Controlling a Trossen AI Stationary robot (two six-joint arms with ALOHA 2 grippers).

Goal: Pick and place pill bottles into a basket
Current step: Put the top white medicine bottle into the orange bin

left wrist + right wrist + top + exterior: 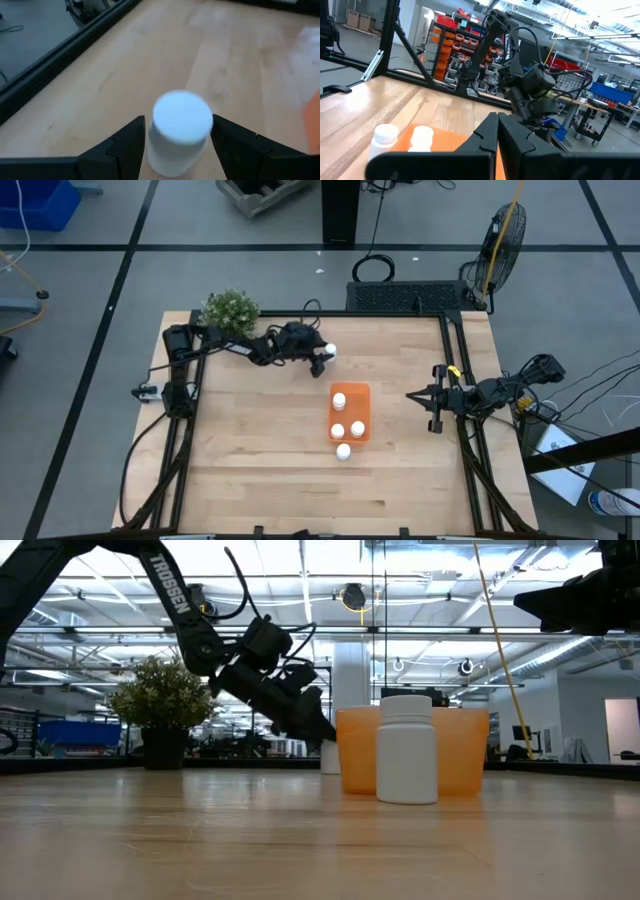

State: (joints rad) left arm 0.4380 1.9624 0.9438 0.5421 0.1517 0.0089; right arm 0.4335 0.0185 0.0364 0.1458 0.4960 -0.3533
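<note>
The orange basket [362, 392] lies mid-table with three white pill bottles standing in it [339, 398]. Another bottle [343, 451] stands on the table just off the basket's near edge and is large in the low view [407, 750]. My left gripper [324, 356] is beyond the basket's far-left corner, part open around a further bottle [180, 130]. My right gripper [412, 394] hangs shut and empty to the right of the basket. My left gripper has the bottle's round body [159, 150], just below its white cap, between its two fingers [131, 140], one on each side. The fingers slant down from the table's left. The bottle is upright; in the low view [329, 756] its base is at table level.
A green potted plant [230, 308] stands at the table's far left corner, close behind the left arm. Black rails [463, 430] run along the table's left and right sides. Bare wood lies near the front edge.
</note>
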